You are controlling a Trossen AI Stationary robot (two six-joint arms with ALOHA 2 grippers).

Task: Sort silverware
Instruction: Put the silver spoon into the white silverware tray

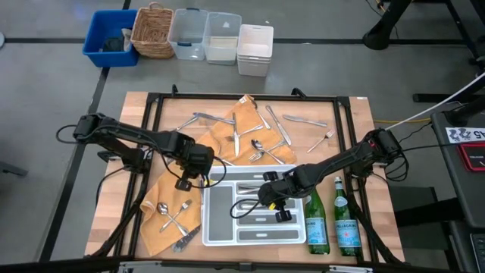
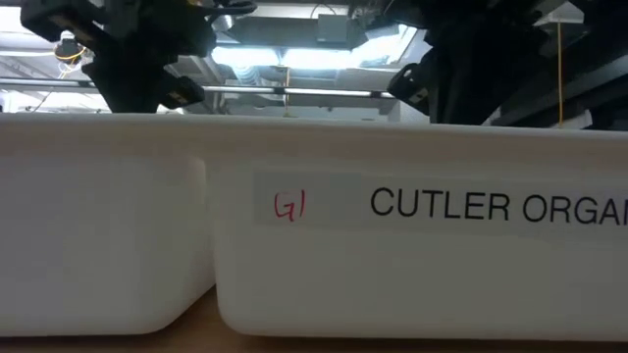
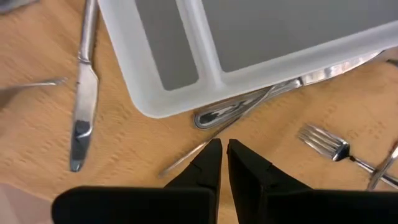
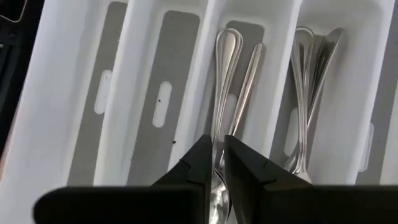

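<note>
Most of the silverware [image 1: 250, 133] lies loose across the far half of the bench, some on the orange cloth [image 1: 241, 121], a few more pieces sit on the cloth's near-left fold, and a handful already rest in the white divided tray [image 1: 215, 231] by the bench's near edge, where I want like kept with like. My right gripper [image 4: 216, 163] hangs low over a middle slot of the tray, fingers drawn nearly together at a spoon [image 4: 225, 74] lying lengthwise in that slot; whether they have hold of it or not I cannot tell. My left gripper [image 3: 219, 163] hovers just off the tray's far-left corner, fingers [image 3: 208, 165] almost closed and empty, above a slim handle on the wood, likely my next pick. One piece is partly tucked under the tray's edge. Two green bottles [image 1: 331, 220] stand at the near-right corner. The table-level camera is blocked by the tray's wall, showing its printed label, with my arms and the ceiling lights above it.
</note>
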